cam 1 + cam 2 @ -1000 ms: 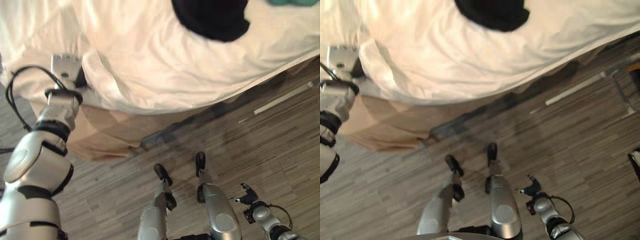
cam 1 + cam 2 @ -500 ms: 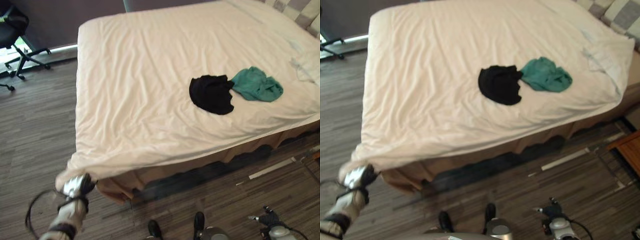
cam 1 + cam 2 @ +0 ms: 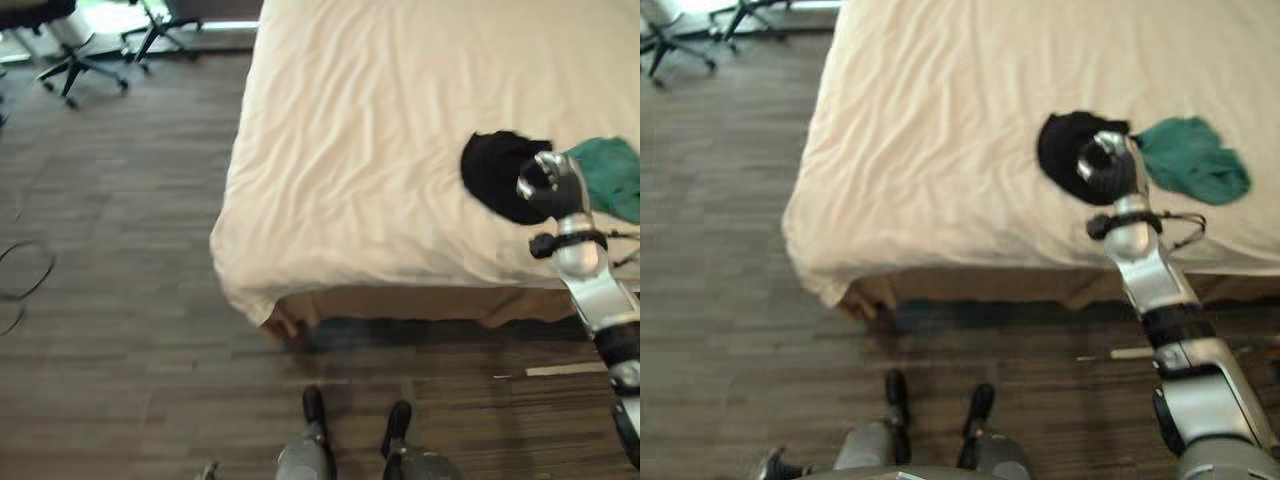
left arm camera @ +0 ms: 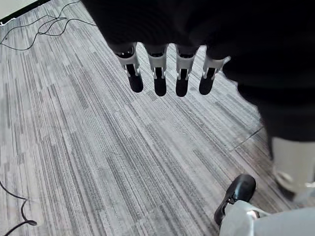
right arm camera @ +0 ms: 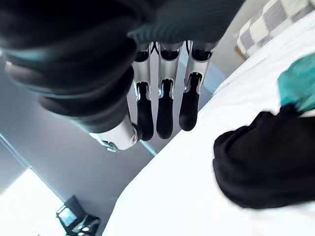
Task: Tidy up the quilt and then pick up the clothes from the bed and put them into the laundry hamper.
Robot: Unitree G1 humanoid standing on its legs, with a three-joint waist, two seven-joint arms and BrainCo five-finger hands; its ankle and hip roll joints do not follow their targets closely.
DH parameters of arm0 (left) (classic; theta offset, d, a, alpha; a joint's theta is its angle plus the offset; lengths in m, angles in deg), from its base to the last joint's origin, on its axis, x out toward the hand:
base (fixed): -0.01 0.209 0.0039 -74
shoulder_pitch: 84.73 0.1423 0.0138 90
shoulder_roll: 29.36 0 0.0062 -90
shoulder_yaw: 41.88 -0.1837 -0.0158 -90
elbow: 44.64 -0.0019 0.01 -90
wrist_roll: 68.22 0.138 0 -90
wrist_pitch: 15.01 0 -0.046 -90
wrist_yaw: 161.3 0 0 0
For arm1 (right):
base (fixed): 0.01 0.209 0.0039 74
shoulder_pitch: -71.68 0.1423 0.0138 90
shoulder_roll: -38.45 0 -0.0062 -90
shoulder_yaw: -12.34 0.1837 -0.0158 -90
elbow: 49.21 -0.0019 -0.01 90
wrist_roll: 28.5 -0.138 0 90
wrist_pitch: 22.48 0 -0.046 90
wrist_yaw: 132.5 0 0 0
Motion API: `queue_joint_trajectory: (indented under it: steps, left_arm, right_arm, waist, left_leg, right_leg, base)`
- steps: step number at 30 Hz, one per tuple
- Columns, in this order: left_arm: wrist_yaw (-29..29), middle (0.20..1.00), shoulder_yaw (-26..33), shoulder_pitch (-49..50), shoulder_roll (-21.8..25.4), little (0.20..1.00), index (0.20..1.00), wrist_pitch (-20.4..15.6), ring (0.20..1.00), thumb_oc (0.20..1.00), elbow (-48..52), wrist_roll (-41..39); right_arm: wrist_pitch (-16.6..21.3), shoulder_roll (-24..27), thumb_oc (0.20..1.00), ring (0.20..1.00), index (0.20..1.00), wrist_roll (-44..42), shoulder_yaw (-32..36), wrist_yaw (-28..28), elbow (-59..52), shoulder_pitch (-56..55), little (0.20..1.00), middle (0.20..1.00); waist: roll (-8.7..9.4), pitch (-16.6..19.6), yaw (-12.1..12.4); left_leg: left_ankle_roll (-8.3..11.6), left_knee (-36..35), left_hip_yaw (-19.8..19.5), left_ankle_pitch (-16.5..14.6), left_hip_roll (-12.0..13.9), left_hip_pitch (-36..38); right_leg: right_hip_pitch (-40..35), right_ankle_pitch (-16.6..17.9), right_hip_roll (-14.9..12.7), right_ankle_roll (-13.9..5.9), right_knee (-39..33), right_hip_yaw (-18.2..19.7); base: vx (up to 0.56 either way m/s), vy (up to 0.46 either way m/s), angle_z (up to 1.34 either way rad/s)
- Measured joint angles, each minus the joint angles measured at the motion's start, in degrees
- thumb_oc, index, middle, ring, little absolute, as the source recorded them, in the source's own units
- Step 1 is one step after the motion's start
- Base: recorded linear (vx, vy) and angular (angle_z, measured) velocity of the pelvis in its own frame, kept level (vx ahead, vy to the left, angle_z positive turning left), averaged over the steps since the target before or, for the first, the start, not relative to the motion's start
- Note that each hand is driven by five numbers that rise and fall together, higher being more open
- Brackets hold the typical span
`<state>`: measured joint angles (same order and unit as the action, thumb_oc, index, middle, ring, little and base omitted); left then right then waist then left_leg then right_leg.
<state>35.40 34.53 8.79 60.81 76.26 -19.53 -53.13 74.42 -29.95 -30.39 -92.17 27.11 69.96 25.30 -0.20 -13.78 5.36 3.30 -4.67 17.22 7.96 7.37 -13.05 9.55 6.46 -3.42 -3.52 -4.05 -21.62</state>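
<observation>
Quilt corner's been let go, cream quilt (image 3: 400,150) lies flat; right hand (image 3: 1108,168) now hovers open, empty, above the crumpled black garment (image 3: 500,175); left hand (image 4: 167,73) hangs open.

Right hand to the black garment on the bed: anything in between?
Nothing visible. The right hand hangs over the black garment, fingers straight and holding nothing. Only air lies between them. The green garment lies on its far side, out of the path.
</observation>
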Motion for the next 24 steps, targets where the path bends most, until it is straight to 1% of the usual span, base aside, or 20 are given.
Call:
queue_joint_trajectory:
  steps: [1,2,3,4,5,6,8,9,10,11,12,13,14,15,17,19,20,22,23,24]
  left_arm:
    - [0.5,1.0,-1.1,0.0,0.1,1.0,1.0,-0.2,1.0,1.0,1.1,-1.2]
    - [1.6,1.0,-3.5,-2.1,0.1,1.0,1.0,-2.1,1.0,1.0,4.7,-3.3]
    - [1.9,1.0,-4.5,-4.3,0.1,1.0,1.0,-3.3,1.0,1.0,6.8,-4.1]
    - [2.2,1.0,-5.3,-5.3,0.3,1.0,1.0,-3.9,1.0,1.0,8.0,-5.2]
    - [2.6,1.0,-6.4,-6.4,0.2,1.0,1.0,-4.7,1.0,1.0,9.0,-6.1]
    - [2.8,1.0,-6.9,-6.6,-0.1,1.0,1.0,-5.1,1.0,1.0,9.4,-6.2]
    - [3.6,1.0,-9.0,-6.3,0.2,1.0,1.0,-5.2,1.0,1.0,9.7,-8.2]
    - [3.7,1.0,-9.7,-6.9,0.0,1.0,1.0,-5.7,1.0,1.0,9.6,-8.3]
    - [3.7,1.0,-10.3,-7.7,-0.2,1.0,1.0,-5.8,1.0,1.0,8.9,-8.3]
    - [3.8,1.0,-11.0,-8.8,-0.3,1.0,1.0,-5.8,1.0,1.0,7.5,-8.7]
    - [3.9,1.0,-11.2,-10.0,-0.4,1.0,1.0,-5.7,1.0,1.0,6.3,-9.4]
    - [4.0,1.0,-10.9,-10.9,-0.4,1.0,1.0,-5.7,1.0,1.0,5.2,-9.5]
    - [4.0,1.0,-10.8,-13.0,-0.4,1.0,1.0,-5.7,1.0,1.0,4.2,-9.5]
    - [4.1,1.0,-11.0,-13.5,-0.4,1.0,1.0,-5.8,1.0,1.0,4.3,-9.5]
    - [4.7,1.0,-10.8,-15.7,-0.5,1.0,1.0,-5.6,1.0,1.0,3.2,-9.5]
    - [5.2,1.0,-10.6,-17.4,-1.0,1.0,1.0,-4.7,1.0,1.0,2.4,-9.5]
    - [5.5,1.0,-10.6,-17.5,-1.2,1.0,1.0,-4.6,1.0,1.0,2.5,-9.4]
    - [5.8,1.0,-10.1,-17.5,-2.1,1.0,1.0,-4.4,1.0,1.0,2.5,-9.3]
    - [5.8,1.0,-10.1,-17.5,-2.3,1.0,1.0,-4.0,1.0,1.0,2.5,-9.2]
    - [5.8,1.0,-10.1,-17.5,-2.3,1.0,1.0,-3.9,1.0,1.0,2.5,-9.2]
  right_arm:
    - [0.2,-0.6,0.2,0.2,0.2,-1.4,-1.8,-1.0,2.0,3.4,0.2,0.2]
    - [0.7,-0.7,0.2,0.2,0.2,-4.7,-2.5,-1.8,4.9,9.6,0.2,0.2]
    - [1.0,-0.5,0.2,0.2,0.2,-6.2,-2.0,-2.6,5.9,12.4,0.2,0.2]
    - [1.3,-0.5,0.2,0.2,0.2,-7.7,-2.1,-3.1,6.7,13.8,0.2,0.2]
    - [1.7,-1.0,0.2,0.2,0.2,-9.7,-2.3,-3.2,8.5,14.8,0.2,0.2]
    - [1.7,-2.3,0.2,0.2,0.2,-10.9,-3.9,-2.9,10.2,14.7,0.2,0.2]
    - [2.2,-5.9,0.2,0.2,0.2,-14.5,-6.3,-2.3,15.1,16.4,0.2,0.2]
    - [3.3,-8.2,0.2,0.2,0.2,-15.1,-6.4,-2.5,16.1,17.1,0.2,0.2]
    - [5.2,-9.4,0.2,0.2,0.2,-15.1,-6.0,-3.1,15.3,17.4,0.2,0.2]
    - [7.0,-9.8,0.2,0.2,0.2,-16.5,-5.6,-3.3,13.6,18.4,0.2,0.2]
    - [7.4,-11.2,0.2,0.2,0.2,-17.4,-6.1,-2.7,12.1,19.1,0.2,0.2]
    - [7.5,-12.1,0.2,0.2,0.2,-18.3,-6.2,-2.4,11.6,19.6,0.2,0.2]
    - [7.6,-13.8,0.2,0.2,0.2,-19.0,-6.5,-1.5,11.0,19.2,0.2,0.2]
    - [7.5,-14.8,0.2,0.2,0.2,-19.1,-6.8,-0.9,10.9,18.5,0.2,0.2]
    - [7.5,-18.6,0.2,0.2,0.2,-21.2,-9.6,1.7,8.1,15.8,0.2,0.2]
    - [6.2,-22.8,0.2,0.2,0.2,-23.6,-17.8,8.1,2.6,9.0,0.2,0.2]
    - [5.6,-24.5,0.2,0.2,0.2,-24.1,-20.8,10.3,2.2,7.2,0.2,0.2]
    - [2.1,-29.9,0.2,0.2,0.2,-28.1,-26.9,15.8,2.1,-0.6,0.2,0.2]
    - [1.4,-30.4,0.2,0.2,0.2,-29.9,-28.5,17.1,1.2,-3.6,0.2,0.2]
    - [1.4,-30.5,0.2,0.2,0.2,-30.3,-28.9,17.4,1.0,-4.1,0.2,0.2]
  waist:
    - [-0.42,-0.6,-0.3]
    - [-1.65,-2.3,-0.4]
    - [-2.88,-4.9,0.6]
    - [-3.32,-6.3,0.5]
    - [-4.17,-8.0,2.2]
    - [-5.08,-8.8,3.5]
    - [-5.14,-9.4,4.3]
    - [-5.65,-10.6,4.4]
    - [-6.17,-11.6,4.3]
    - [-6.13,-12.0,3.6]
    - [-5.99,-12.8,2.8]
    - [-5.63,-12.7,2.5]
    - [-5.61,-12.8,2.6]
    - [-5.6,-12.7,2.6]
    - [-5.56,-12.7,2.6]
    - [-5.47,-12.6,2.7]
    - [-5.33,-12.4,2.7]
    - [-5.43,-12.1,2.8]
    - [-5.5,-12.0,2.8]
    - [-5.41,-11.9,2.8]
  left_leg:
    - [0.01,0.1,-0.8,0.0,-0.3,-1.3]
    - [0.2,-0.1,-1.8,-0.1,-0.7,-4.8]
    - [0.27,-0.3,-2.1,-0.2,-1.0,-6.6]
    - [0.56,-0.1,-2.2,0.2,-1.0,-7.2]
    - [0.91,0.0,-2.2,0.9,-0.9,-8.3]
    - [0.69,-0.1,-2.2,2.3,-0.8,-9.2]
    - [0.4,-0.1,-2.9,2.8,-1.3,-11.1]
    - [-0.01,0.0,-3.4,5.0,-1.3,-12.6]
    - [-0.76,0.0,-3.9,5.3,-1.5,-13.2]
    - [-1.58,0.0,-4.0,5.9,-1.7,-14.5]
    - [-1.86,0.1,-4.1,6.1,-2.1,-14.6]
    - [-1.86,0.1,-4.1,6.1,-2.2,-14.5]
    - [-1.85,0.1,-4.3,6.0,-2.3,-13.8]
    - [-1.84,0.1,-4.4,6.0,-2.3,-13.5]
    - [-1.82,0.0,-5.2,6.0,-2.2,-11.6]
    - [-1.41,0.0,-5.6,5.7,-1.8,-7.7]
    - [-1.12,0.0,-5.6,5.5,-1.8,-6.6]
    - [0.01,0.0,-6.4,3.7,-1.4,-3.4]
    - [-0.06,0.0,-7.1,2.8,-1.2,-2.6]
    - [-0.07,0.0,-7.1,2.8,-1.2,-2.5]
  right_leg:
    - [0.9,0.0,-0.2,-0.03,-0.2,-0.4]
    - [4.0,0.1,-0.3,-0.09,-0.5,-0.6]
    - [5.2,0.3,-0.4,-0.27,-0.5,-0.8]
    - [5.7,0.4,-0.3,-0.38,-0.4,-1.1]
    - [6.5,0.8,-0.3,-0.23,-0.3,-1.2]
    - [6.9,1.5,-0.3,0.44,-0.1,-1.5]
    - [9.7,1.0,-0.9,0.89,1.8,-1.7]
    - [11.5,0.6,-1.0,1.45,3.1,-1.9]
    - [12.2,0.4,-1.3,1.79,3.9,-2.3]
    - [14.2,-0.1,-2.1,2.0,6.1,-2.9]
    - [14.8,-1.0,-2.6,1.95,7.6,-2.9]
    - [15.1,-1.5,-3.0,1.8,8.6,-2.9]
    - [15.1,-2.4,-3.4,1.26,10.0,-2.8]
    - [14.8,-3.0,-3.5,1.19,10.4,-2.8]
    - [12.8,-3.7,-3.3,1.5,10.4,-3.0]
    - [7.7,-3.8,-2.5,1.56,8.2,-3.5]
    - [6.1,-3.9,-2.3,1.69,7.5,-3.7]
    - [1.4,-4.0,-1.3,1.82,5.1,-4.6]
    - [0.1,-4.0,-0.8,1.86,4.2,-4.8]
    - [0.0,-4.0,-0.8,1.86,4.1,-4.8]
  base:
    - [-0.09,0.0,0.3]
    - [-0.01,-0.018,0.65]
    - [-0.09,-0.009,0.74]
    - [-0.03,-0.007,0.55]
    - [-0.11,0.01,0.34]
    - [-0.07,-0.005,0.25]
    - [-0.08,0.003,0.09]
    - [-0.05,0.022,0.08]
    - [-0.07,0.024,0.16]
    - [-0.03,0.005,0.21]
    - [-0.03,0.005,0.1]
    - [0.02,-0.024,0.07]
    - [0.0,0.0,0.0]
    - [0.08,-0.042,0.08]
    - [0.08,-0.028,0.05]
    - [0.12,-0.037,0.08]
    - [0.16,-0.014,0.13]
    - [0.14,0.009,0.19]
    - [0.11,0.033,0.17]
    - [0.11,0.047,0.13]
